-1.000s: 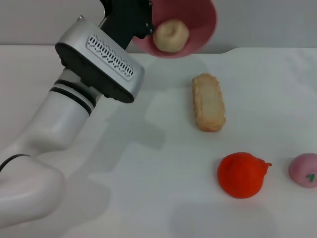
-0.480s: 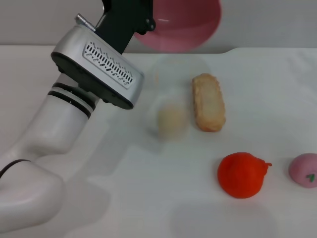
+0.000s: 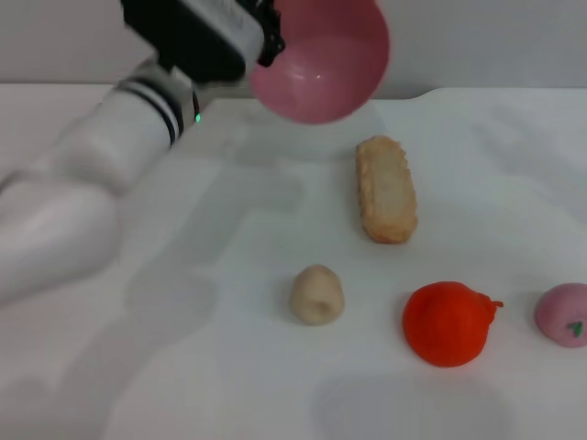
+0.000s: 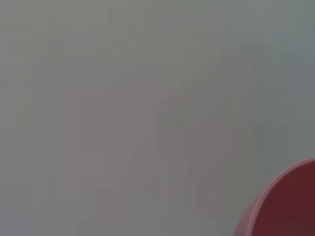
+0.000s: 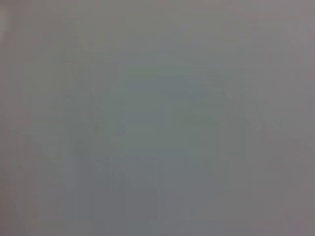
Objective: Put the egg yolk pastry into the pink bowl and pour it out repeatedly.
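The head view looks forward and down over the white surface (image 3: 183,367). The left wrist view sits close beside the pink bowl (image 4: 290,206), catching only its rim, which the head view shares. The right wrist view shows plain grey.

Even, bright overhead light casts soft shadows on the white table (image 3: 229,367), the left arm (image 3: 83,202) smears with motion blur, and the right wrist view is featureless haze.

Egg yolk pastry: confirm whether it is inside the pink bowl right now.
No: the egg yolk pastry lies on the white table, while the raised pink bowl is empty.
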Available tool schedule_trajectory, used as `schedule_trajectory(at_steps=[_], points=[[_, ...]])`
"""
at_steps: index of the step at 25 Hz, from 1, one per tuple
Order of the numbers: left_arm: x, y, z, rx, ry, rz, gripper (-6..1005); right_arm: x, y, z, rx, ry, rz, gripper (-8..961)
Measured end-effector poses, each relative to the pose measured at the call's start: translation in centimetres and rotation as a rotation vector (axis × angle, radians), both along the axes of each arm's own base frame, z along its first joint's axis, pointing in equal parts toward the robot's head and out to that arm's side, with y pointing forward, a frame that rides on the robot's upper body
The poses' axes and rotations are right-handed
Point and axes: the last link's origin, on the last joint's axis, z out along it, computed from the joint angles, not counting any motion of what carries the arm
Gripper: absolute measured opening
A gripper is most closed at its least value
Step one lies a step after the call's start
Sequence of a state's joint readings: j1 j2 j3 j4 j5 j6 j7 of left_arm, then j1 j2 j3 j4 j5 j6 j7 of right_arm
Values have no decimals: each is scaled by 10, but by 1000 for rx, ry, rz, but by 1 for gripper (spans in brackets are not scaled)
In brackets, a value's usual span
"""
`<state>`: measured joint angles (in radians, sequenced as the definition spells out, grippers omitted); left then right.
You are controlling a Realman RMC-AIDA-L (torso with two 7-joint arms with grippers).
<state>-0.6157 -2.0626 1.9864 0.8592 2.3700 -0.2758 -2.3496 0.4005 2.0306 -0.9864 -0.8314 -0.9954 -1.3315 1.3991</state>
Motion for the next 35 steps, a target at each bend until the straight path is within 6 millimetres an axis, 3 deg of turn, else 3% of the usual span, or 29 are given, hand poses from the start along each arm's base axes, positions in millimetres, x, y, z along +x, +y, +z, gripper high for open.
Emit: schedule_trajectory(at_steps=[9,10,13,16,18,24,31,35], points=[[8,53,50,-275,-140,385,43,-82,-21,3,-167,-405,286,561],[8,53,50,-275,-140,385,43,-92,-23,3,-193,-457,302,560],[5,58,75,-365,-252,484,43,-115,-28,-8,-304,-629,313,560],[-2,57,95,-429,-343,547,43,-128,-24,-29,-433,-810,263,560],[-17,52,109,-474,-404,612,43,-130,-19,-48,-503,-922,214,560],[-48,38,116,-507,-428,711,43,-122,-6,-102,-594,-1108,102,559],[-85,20,114,-511,-457,805,43,-109,5,-138,-671,-1134,27,558],[-90,14,111,-533,-453,824,43,-98,6,-159,-747,-1171,-13,558]])
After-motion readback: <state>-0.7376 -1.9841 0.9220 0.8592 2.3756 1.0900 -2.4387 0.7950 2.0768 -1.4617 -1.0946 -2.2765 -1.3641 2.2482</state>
